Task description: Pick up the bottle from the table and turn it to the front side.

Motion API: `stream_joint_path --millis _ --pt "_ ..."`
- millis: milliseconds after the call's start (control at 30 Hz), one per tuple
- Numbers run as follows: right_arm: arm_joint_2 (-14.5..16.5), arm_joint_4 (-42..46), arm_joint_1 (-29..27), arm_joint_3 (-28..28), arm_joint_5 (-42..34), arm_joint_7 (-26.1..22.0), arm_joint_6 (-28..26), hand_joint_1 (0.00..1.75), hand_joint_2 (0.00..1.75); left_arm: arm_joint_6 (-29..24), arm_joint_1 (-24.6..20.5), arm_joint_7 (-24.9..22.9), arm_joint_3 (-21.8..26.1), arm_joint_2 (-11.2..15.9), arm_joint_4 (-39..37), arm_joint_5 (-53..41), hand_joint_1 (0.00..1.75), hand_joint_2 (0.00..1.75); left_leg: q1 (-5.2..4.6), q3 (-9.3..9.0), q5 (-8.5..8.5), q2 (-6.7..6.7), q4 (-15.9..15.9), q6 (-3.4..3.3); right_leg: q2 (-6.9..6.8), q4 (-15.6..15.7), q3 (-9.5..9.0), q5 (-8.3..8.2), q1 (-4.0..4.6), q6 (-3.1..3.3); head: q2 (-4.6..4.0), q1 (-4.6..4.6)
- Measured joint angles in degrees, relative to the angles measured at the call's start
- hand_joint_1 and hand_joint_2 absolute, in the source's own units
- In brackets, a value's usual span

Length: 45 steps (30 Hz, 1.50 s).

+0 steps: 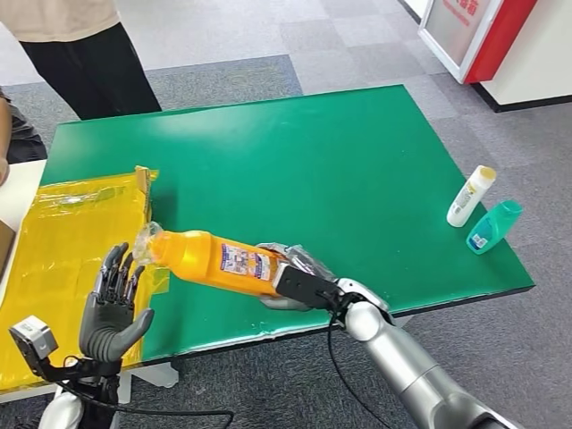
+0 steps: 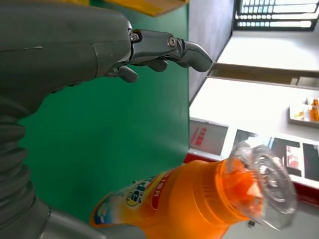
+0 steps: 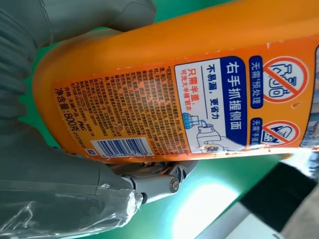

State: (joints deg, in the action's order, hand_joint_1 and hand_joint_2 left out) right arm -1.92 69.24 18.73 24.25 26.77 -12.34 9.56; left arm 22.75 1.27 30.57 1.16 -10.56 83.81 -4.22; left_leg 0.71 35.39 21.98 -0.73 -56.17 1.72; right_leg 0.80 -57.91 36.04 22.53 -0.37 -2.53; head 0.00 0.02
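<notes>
Head view, looking down over a green table (image 1: 323, 170) on grey carpet: a yellow sheet (image 1: 61, 259) covers the table's 9 o'clock side, with a person in dark trousers (image 1: 95, 63) standing beyond the far edge at about 11 o'clock. The silver right arm (image 1: 411, 366) enters from 5 o'clock, and the right hand (image 1: 297, 277) grasps the base end of the orange bottle (image 1: 209, 259), holding it clear above the table's near edge. The bottle lies almost level, its clear cap (image 1: 147, 241) pointing toward 9 o'clock from that hand and its printed label facing up. The left hand (image 1: 111, 308) is raised at 7 o'clock with its fingers spread and nothing in them; the cap sits just beside its fingertips, and contact cannot be judged. Two smaller bottles lie near the table's 3 o'clock edge, well apart from both hands: a white one with a yellow cap (image 1: 470, 197) and a teal one (image 1: 494, 226) just beside it.

Left wrist view shows the released left hand (image 2: 94, 55) over the green surface, the orange bottle (image 2: 180, 204) and its transparent cap (image 2: 269, 186) close by but apart from the fingers (image 2: 188, 52).

Right wrist view shows the right hand (image 3: 68, 194) wrapped around the orange bottle (image 3: 180, 89), whose back label with barcode and Chinese text faces the camera.
</notes>
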Motion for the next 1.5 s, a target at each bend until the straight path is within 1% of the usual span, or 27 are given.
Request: stream_joint_path --millis 100,233,333,433,500,633,700,767,833,1000,1167,1267,1333,1400,1500 --pt "2.86 -0.68 0.1 0.87 -0.08 -0.71 -0.15 1.75 1.75 0.51 -2.23 -2.38 -1.93 0.7 0.87 1.34 0.0 1.75 0.0 0.0 -0.04 0.0 0.0 -0.04 -0.01 0.0 -0.01 -0.02 0.0 0.0 0.0 0.01" --pt "5.95 -3.06 0.89 2.62 1.31 -1.22 -1.14 1.75 1.75 1.05 -4.97 -4.89 -6.03 2.06 1.21 2.81 0.0 1.75 0.0 0.0 -0.05 0.0 0.0 -0.05 -0.01 -0.01 -0.01 -0.03 0.0 0.0 0.0 -0.01" --pt "7.63 -5.03 1.84 3.54 2.58 -1.43 -2.3 1.75 1.75 0.96 -6.42 -5.82 -8.94 2.92 1.21 3.98 0.0 1.75 0.0 0.0 -0.05 0.0 0.0 -0.05 -0.01 -0.01 -0.01 -0.03 0.0 0.0 0.0 0.0" --pt "8.68 -6.32 2.24 4.19 3.76 -1.52 -2.93 1.75 1.75 0.51 -7.33 -6.43 -10.8 3.55 1.21 4.8 0.0 1.75 0.0 0.01 -0.05 0.0 0.0 -0.05 -0.01 -0.01 -0.01 -0.02 0.0 0.0 0.0 -0.01" --pt "9.23 -6.95 2.28 4.67 4.48 -1.42 -3.17 1.75 1.75 0.23 -7.68 -6.69 -11.81 3.83 1.21 5.25 0.03 1.75 0.0 0.01 -0.05 0.0 0.0 -0.04 -0.01 -0.01 -0.01 -0.02 0.0 0.0 0.0 -0.01" --pt "10.2 -7.98 2.37 5.28 5.03 -1.25 -3.52 1.75 1.75 -0.66 -7.97 -7.49 -13.29 4.12 1.21 5.82 1.75 1.75 0.0 0.01 -0.04 0.0 0.0 -0.04 -0.01 -0.01 0.0 -0.01 0.0 0.0 0.0 -0.01" --pt "10.48 -8.39 2.43 5.3 5.14 -1.21 -3.72 1.31 1.75 -1.45 -7.96 -7.81 -13.78 4.14 1.23 5.82 1.75 1.75 0.0 0.01 -0.04 0.0 0.0 -0.04 -0.01 -0.01 0.0 -0.01 0.0 0.0 0.0 -0.01" --pt "10.62 -8.74 2.51 5.28 5.4 -1.14 -3.88 0.45 1.75 -2.31 -7.92 -8.11 -14.13 4.12 1.41 5.37 1.75 1.75 0.0 0.01 -0.04 0.0 0.0 -0.04 -0.01 -0.01 0.0 -0.01 0.0 0.0 0.0 -0.01" --pt "10.72 -8.91 2.56 5.27 5.89 -1.03 -3.97 0.01 1.75 -3.17 -7.88 -8.34 -14.44 4.09 1.84 4.42 1.75 1.75 0.0 0.01 -0.04 0.0 0.0 -0.04 -0.01 -0.01 0.0 -0.01 -0.01 0.0 0.0 -0.01" --pt "10.94 -8.96 2.55 5.22 6.82 -0.93 -4.36 0.0 1.75 -5.98 -7.49 -8.3 -14.99 3.88 3.64 -0.54 1.75 1.75 0.0 0.0 -0.04 0.0 0.0 -0.04 0.0 -0.01 0.01 -0.02 -0.01 0.0 0.0 -0.01" --pt "10.94 -8.96 2.25 4.95 6.98 -0.95 -4.56 0.0 1.75 -8.94 -7.4 -8.43 -15.33 3.89 5.3 -7.56 1.75 1.75 0.0 0.0 -0.04 0.0 0.0 -0.04 0.0 -0.01 0.03 -0.02 -0.01 0.01 0.0 -0.01" --pt "10.75 -8.74 1.91 3.86 7.1 -0.84 -4.85 0.0 1.75 -11.97 -7.74 -10.6 -15.68 4.72 6.41 -15.72 1.75 1.75 0.0 0.0 -0.04 0.0 0.0 -0.04 0.0 0.0 0.05 -0.02 -0.01 0.01 0.0 -0.01" --pt "10.35 -8.06 1.19 2.61 7.21 -0.7 -5.04 0.0 1.75 -14.56 -8.63 -13.36 -16.18 6.34 7.13 -24.26 1.75 1.75 0.0 0.0 -0.05 0.0 0.0 -0.04 0.0 0.0 0.05 -0.02 0.0 0.01 0.0 -0.01" --pt "9.83 -7.17 0.18 1.29 7.13 -0.63 -5.09 0.0 1.75 -16.17 -10.24 -16.3 -16.59 8.74 7.53 -32.45 1.75 1.75 0.0 0.0 -0.07 0.01 0.0 -0.01 0.0 0.0 0.06 -0.03 0.0 0.03 0.0 -0.01" --pt "9.05 -6.13 -1.12 -0.58 6.55 -0.93 -4.9 0.0 1.75 -16.52 -13.67 -19.29 -17.38 13.67 7.26 -42.65 1.75 1.75 0.03 0.0 -0.12 0.01 0.0 0.07 0.01 -0.02 0.09 -0.06 0.01 0.07 0.0 -0.01"
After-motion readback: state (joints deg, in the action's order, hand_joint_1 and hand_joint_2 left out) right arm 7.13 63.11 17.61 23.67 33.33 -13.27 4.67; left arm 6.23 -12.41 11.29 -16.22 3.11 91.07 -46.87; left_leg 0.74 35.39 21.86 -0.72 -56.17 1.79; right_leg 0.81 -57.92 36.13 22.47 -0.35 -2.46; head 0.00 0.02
